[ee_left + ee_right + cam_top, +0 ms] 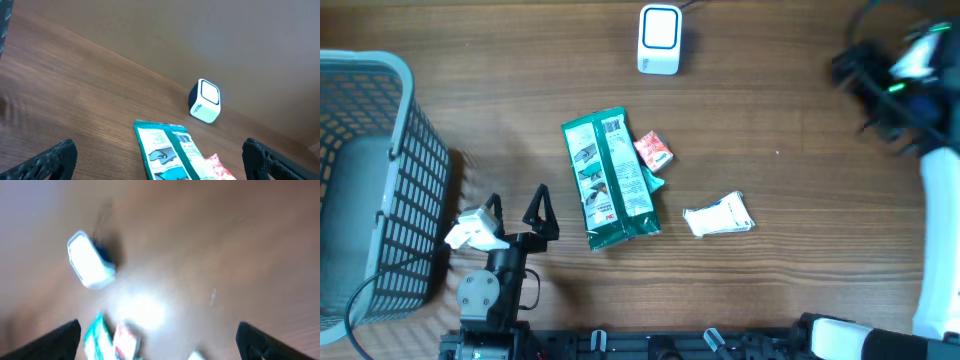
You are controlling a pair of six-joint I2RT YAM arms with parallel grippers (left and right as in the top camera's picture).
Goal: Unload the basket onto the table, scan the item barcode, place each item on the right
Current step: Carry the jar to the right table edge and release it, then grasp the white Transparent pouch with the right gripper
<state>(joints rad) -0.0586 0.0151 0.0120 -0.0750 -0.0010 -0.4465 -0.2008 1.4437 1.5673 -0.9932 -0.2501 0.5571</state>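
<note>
Left gripper [516, 202] fingers spread, holding nothing, well to the robot's side of the scanner [659, 40]; right gripper [880, 80] fingers likewise spread, off to the scanner's right. Green packet [609, 180] lies flat between left gripper and scanner, untouched. Suggest pinching one long edge, keeping the barcode uncovered and turned toward the scanner's face.

Pouch [609, 180] is green-white, packet [654, 151] red, scanner [659, 40] white, basket [425, 200] grey lattice
</note>
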